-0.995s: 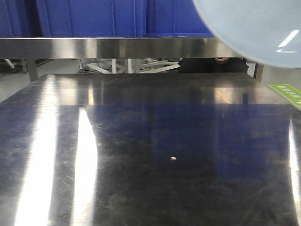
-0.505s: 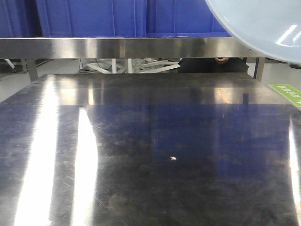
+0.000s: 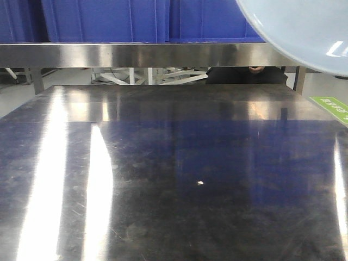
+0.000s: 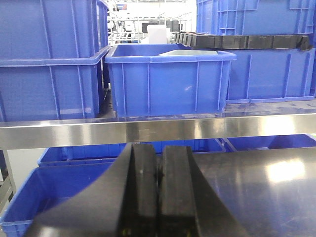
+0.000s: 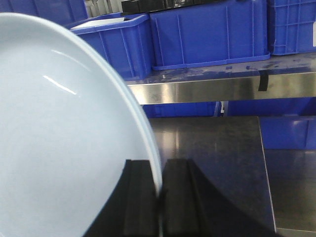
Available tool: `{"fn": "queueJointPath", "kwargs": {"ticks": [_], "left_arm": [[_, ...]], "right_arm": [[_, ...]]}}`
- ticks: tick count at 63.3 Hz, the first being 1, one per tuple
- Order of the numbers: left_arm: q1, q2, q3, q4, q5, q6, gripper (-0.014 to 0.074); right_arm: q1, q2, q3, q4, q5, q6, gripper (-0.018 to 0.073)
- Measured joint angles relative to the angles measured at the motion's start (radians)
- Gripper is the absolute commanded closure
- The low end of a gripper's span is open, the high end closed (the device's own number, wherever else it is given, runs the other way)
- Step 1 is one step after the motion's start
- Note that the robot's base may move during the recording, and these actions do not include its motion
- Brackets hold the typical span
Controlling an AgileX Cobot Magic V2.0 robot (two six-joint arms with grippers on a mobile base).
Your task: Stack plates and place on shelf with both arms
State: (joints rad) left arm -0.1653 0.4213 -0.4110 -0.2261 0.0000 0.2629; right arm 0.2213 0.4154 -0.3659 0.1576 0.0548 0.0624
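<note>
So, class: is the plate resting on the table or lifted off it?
Lifted. The right gripper pinches the rim of the plate, and the front view shows it high, clear of the table.

Overhead light streaks the dark steel table (image 3: 163,217) with tall white bands at left and a thinner one along the right edge, while blue reflections of the crates (image 3: 109,19) wash its middle. The shelf rail (image 3: 136,54) gleams in uneven patches. A short white glint marks the plate (image 3: 304,32), soft and out of focus close to the lens. In the wrist views the left tool (image 4: 158,187) and right tool (image 5: 159,197) sit blurred and shaded; beyond the crates in the left wrist view, the background burns out white.
</note>
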Motion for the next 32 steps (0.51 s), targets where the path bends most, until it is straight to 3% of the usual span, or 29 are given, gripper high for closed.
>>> {"fn": "queueJointPath", "kwargs": {"ticks": [32], "left_arm": [[0.000, 0.000, 0.000, 0.000, 0.000, 0.000, 0.0516]], "right_arm": [[0.000, 0.000, 0.000, 0.000, 0.000, 0.000, 0.0510]]}}
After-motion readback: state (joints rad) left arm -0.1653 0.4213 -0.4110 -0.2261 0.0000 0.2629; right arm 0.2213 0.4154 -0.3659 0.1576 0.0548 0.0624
